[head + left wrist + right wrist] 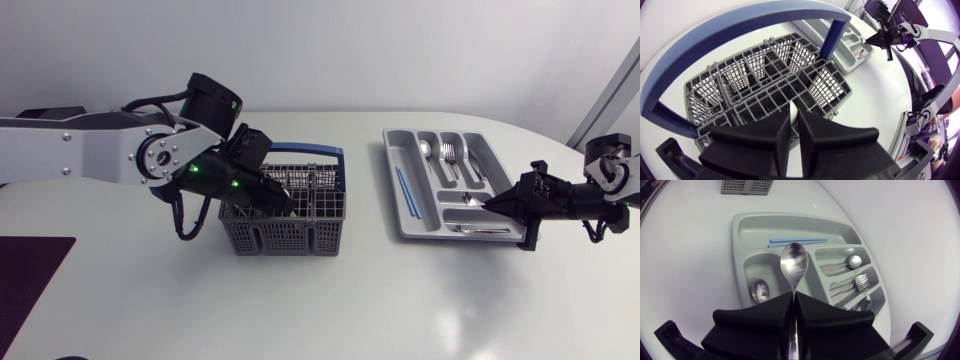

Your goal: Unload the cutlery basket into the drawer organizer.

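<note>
1. The cutlery basket (285, 238), grey mesh with a blue handle (312, 150), stands on the white table (350, 300) a little toward 9 o'clock of the table's middle in the head view.
2. The left arm comes in from 9 o'clock, and the left gripper (286, 204) is dipped into the top of the basket under the handle.
3. In the left wrist view the left gripper (794, 117) is over the basket's compartments. The compartments in view ahead of it look bare. Whether it has hold of anything, I cannot tell.
4. The drawer organizer (394, 205), a grey tray, lies at 3 o'clock of the basket, well apart from it.
5. The right arm comes in from 3 o'clock. The right gripper (487, 203) is over the organizer's edge at 4 o'clock.
6. Its fingers (815, 312) are pressed tight on the handle of a spoon (793, 262) from both sides. The spoon's bowl sticks out ahead of them, above the tray.
7. Two thin blue sticks (797, 242) lie in the organizer's long compartment at 9 o'clock.
8. Another spoon (852, 261) lies in a lengthwise slot, and forks (860, 282) lie in the slot beside it.
9. A small spoon (760, 290) rests in the crosswise compartment just under the held spoon.
</note>
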Controlling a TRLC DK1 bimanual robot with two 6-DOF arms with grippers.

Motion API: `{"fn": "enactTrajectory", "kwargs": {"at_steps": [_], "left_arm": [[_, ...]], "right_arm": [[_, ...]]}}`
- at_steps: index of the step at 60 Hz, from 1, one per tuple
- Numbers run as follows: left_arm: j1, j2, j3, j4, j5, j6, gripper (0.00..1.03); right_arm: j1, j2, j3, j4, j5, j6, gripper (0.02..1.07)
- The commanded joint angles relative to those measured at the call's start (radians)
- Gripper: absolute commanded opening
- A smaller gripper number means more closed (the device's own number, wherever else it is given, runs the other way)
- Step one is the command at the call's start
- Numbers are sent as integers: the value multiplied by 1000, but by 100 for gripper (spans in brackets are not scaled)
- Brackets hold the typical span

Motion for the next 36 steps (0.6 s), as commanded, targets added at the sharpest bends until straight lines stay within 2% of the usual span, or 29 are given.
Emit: {"fn": "enactTrajectory", "kwargs": {"at_steps": [1, 31, 32, 36], "left_arm": [[-7, 10, -13, 4, -9, -13, 8], [19, -138, -47, -16, -7, -22, 8], [19, -142, -50, -16, -7, -22, 8], [25, -161, -58, -16, -6, -22, 8]], "right_arm": [[-9, 49, 42, -16, 11, -44, 8], [8, 98, 42, -15, 110, -135, 8], [9, 100, 42, -15, 118, -137, 10], [9, 101, 38, -13, 126, -140, 29]]}}
